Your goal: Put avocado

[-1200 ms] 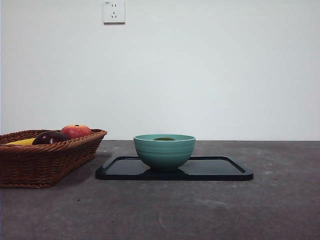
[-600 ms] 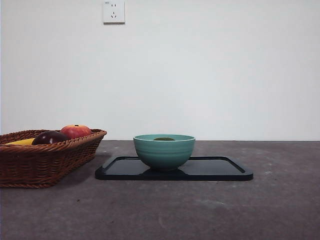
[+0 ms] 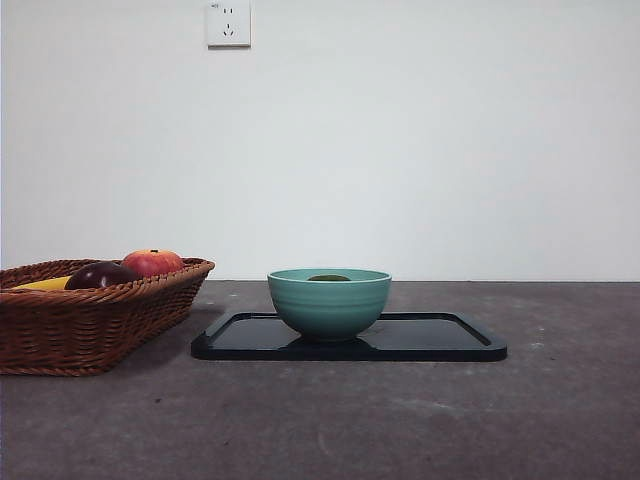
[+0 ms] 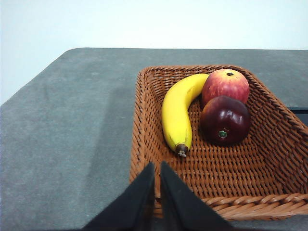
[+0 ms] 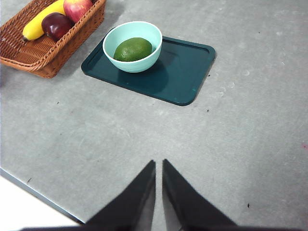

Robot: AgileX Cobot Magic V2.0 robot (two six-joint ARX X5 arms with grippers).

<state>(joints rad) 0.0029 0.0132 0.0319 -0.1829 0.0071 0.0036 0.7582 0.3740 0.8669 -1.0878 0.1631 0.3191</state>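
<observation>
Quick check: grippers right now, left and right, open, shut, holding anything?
Left gripper: shut, empty, above the near edge of the basket.
Right gripper: shut, empty, over bare table, away from the avocado in the bowl.

Dark green avocado (image 5: 133,49) lies inside the teal bowl (image 5: 144,60).

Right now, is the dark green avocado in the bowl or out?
In: the dark green oval avocado lies inside the teal ceramic bowl on the dark tray.

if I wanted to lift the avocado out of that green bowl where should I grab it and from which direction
Come straight down from above: the pale green ceramic bowl's wall blocks any side approach. Close the fingers across the short width of the dark green oval avocado, which lies on its side.
</observation>
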